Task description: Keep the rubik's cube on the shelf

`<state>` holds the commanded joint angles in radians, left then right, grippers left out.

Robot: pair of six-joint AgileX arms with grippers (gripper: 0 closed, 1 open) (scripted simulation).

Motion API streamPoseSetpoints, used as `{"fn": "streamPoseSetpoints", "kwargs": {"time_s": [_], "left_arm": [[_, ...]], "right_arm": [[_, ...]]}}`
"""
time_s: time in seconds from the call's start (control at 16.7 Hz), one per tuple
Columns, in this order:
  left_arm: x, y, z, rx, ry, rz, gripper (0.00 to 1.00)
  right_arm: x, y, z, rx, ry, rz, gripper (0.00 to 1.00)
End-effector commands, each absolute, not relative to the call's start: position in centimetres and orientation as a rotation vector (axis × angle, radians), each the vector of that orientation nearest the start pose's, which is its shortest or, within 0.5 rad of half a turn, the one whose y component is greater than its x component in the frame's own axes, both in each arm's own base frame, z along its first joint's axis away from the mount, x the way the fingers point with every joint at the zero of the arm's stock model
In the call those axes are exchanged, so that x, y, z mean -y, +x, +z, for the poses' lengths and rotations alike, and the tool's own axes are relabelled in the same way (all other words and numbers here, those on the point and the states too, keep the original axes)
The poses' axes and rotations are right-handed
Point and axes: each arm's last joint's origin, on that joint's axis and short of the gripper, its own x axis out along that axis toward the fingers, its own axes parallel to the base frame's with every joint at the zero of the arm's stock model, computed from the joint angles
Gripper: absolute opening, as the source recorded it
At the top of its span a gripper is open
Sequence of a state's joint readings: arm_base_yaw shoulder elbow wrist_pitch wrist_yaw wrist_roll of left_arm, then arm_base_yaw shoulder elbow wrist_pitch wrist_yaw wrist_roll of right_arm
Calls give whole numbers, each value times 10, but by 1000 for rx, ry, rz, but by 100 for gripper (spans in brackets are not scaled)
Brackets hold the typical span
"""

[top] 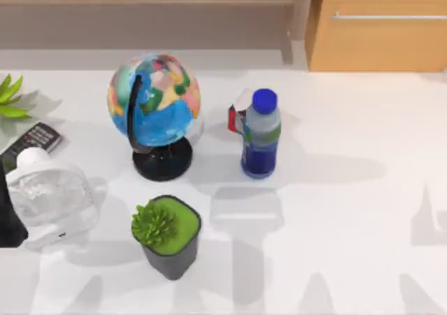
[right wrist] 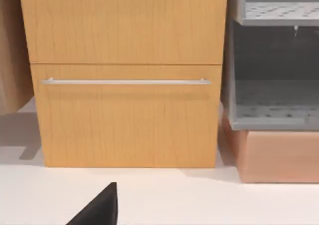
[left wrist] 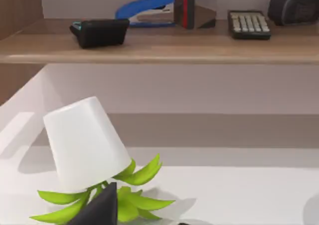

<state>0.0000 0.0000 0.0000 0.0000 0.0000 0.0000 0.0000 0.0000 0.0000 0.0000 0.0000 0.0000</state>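
Observation:
The rubik's cube is partly hidden behind the bottle. The shelf (top: 140, 1) runs along the back left of the table as a light-brown ledge with a grey-brown recess and a wooden upright post (top: 302, 15). The left wrist view faces the shelf (left wrist: 159, 48), whose ledge carries a black device, a blue stapler, a red-and-silver box and a calculator. A dark part of my left gripper (left wrist: 99, 210) pokes into the left wrist view. A similar dark part of my right gripper (right wrist: 99, 207) pokes into the right wrist view, before the drawer.
On the table stand a globe (top: 154, 102), a blue-capped bottle (top: 260, 133) with the small red-and-white rubik's cube behind it, a potted plant (top: 167, 235), a white fan (top: 45, 196) and a remote (top: 38, 139). A light-wood drawer (top: 380, 25) stands back right.

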Motion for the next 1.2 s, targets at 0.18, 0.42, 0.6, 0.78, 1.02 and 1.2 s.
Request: {"fn": "streamPoseSetpoints", "kwargs": {"time_s": [0.18,0.42,0.6,0.78,1.02,1.2], "left_arm": [[1,106,160,0,0,0,100],[1,106,160,0,0,0,100],[1,106,160,0,0,0,100],[1,106,160,0,0,0,100],[1,106,160,0,0,0,100],[1,106,160,0,0,0,100]], "right_arm": [[1,106,162,5,-10,-2,100],[2,112,189,48,-137,-17,100],[1,128,219,77,-300,-32,100],[-2,161,246,91,-503,-43,100],[-11,228,259,82,-806,-46,100],[-22,286,243,63,-1030,-37,100]]}}
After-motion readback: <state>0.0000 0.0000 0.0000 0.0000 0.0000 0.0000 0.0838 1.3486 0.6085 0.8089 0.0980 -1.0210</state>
